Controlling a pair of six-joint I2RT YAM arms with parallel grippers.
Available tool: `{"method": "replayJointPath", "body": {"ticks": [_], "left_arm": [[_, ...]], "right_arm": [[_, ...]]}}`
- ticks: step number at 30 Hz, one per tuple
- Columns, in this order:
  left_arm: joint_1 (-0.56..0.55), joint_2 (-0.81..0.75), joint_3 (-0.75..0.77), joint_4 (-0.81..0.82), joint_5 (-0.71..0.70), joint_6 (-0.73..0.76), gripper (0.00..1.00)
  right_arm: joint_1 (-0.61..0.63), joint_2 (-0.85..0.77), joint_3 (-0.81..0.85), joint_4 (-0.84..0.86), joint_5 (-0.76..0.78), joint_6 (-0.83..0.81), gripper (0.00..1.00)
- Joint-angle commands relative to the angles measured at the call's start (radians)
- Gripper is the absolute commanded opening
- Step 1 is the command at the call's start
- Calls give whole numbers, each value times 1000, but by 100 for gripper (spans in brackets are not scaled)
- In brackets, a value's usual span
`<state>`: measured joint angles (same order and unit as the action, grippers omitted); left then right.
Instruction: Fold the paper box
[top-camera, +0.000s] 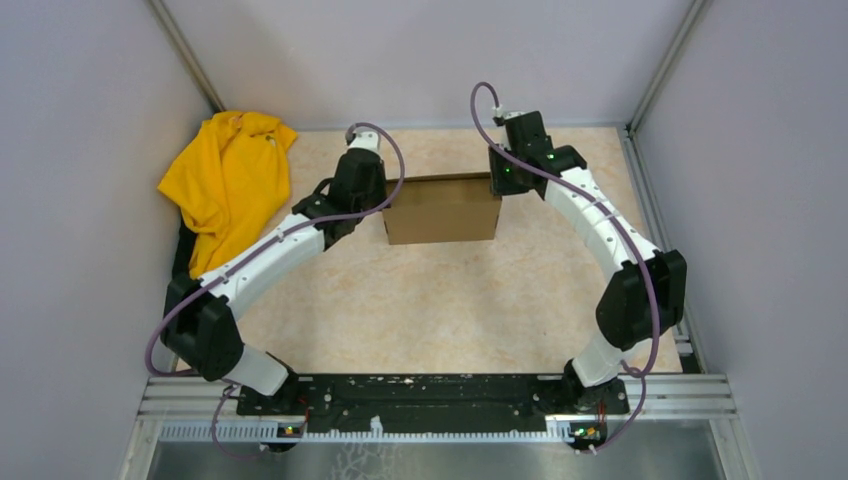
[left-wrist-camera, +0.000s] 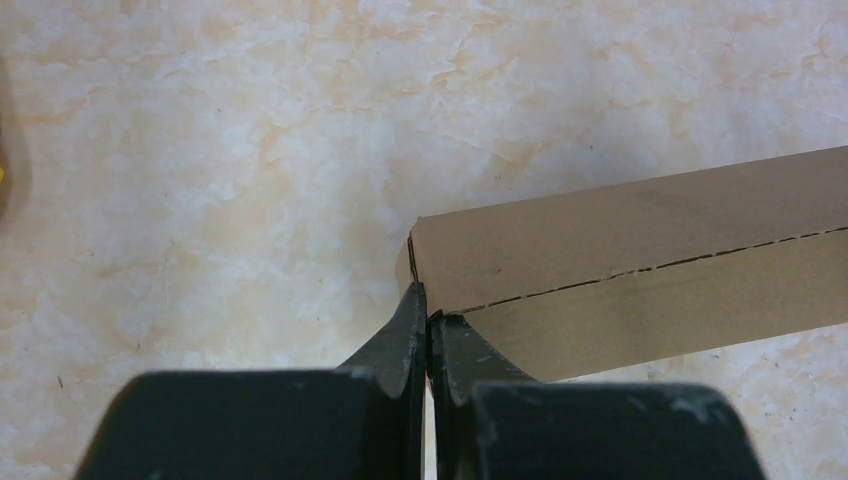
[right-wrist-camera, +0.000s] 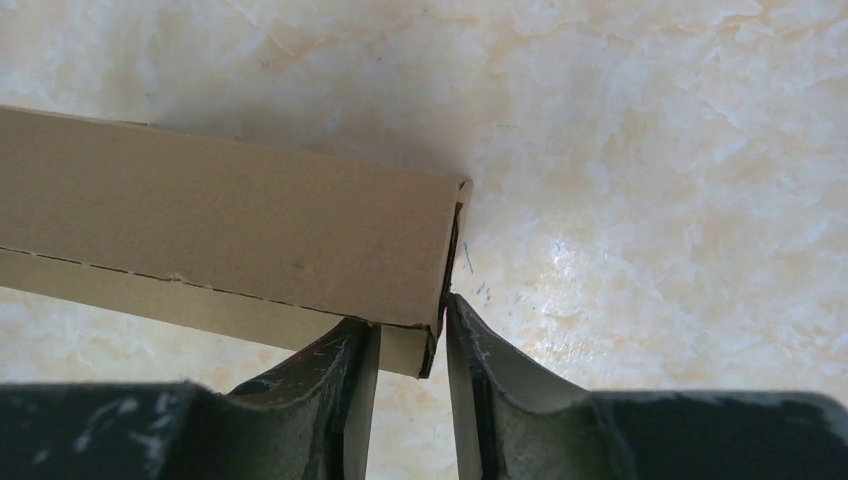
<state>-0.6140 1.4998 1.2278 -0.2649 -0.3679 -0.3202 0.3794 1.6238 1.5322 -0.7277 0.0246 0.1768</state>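
The paper box (top-camera: 442, 212) sits on the pale marbled table (top-camera: 450, 310), towards the far half and about midway between the two arms, which curve in on it from either side. From above it looks like a plain brown block with its near face towards the arm bases and a darker strip along its far top edge. The left gripper (left-wrist-camera: 427, 308) is at the box's left end. Through its wrist camera the two black fingers (left-wrist-camera: 395, 350) are pressed together with barely a sliver between them, and their tips sit right at the corner of the cardboard, where a cut or scored line runs off along the long face. I can't make out whether any cardboard is pinched between them or whether they only touch the corner. The right gripper (right-wrist-camera: 408, 318) is at the opposite end with its jaws parted. The corner of the box's end sits in the gap, one finger (right-wrist-camera: 345, 375) tucked under the long face and the other just outside the end wall, seemingly touching it at the tip. It doesn't look like a firm clamp. A crumpled yellow cloth (top-camera: 225, 185) lies in the far left corner, bunched partly against the grey wall (top-camera: 90, 200) and well apart from the box
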Motion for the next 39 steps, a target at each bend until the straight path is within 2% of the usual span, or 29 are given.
{"method": "replayJointPath", "body": {"ticks": [1, 7, 19, 26, 34, 39], "left_arm": [[-27, 28, -40, -69, 60, 3, 0], [-26, 28, -32, -67, 49, 14, 0], [-26, 36, -29, -57, 47, 19, 0], [-26, 32, -42, -44, 50, 21, 0], [-26, 27, -72, -19, 58, 27, 0], [-26, 20, -92, -4, 67, 27, 0]], "right_arm": [[14, -27, 19, -88, -45, 6, 33], [-1, -52, 61, -102, -58, 17, 40], [-20, -111, 150, -177, -28, 21, 43], [-20, -89, 277, -202, -44, 40, 44], [-8, 30, 389, -203, -111, 56, 28], [8, 55, 351, -182, -130, 57, 25]]}}
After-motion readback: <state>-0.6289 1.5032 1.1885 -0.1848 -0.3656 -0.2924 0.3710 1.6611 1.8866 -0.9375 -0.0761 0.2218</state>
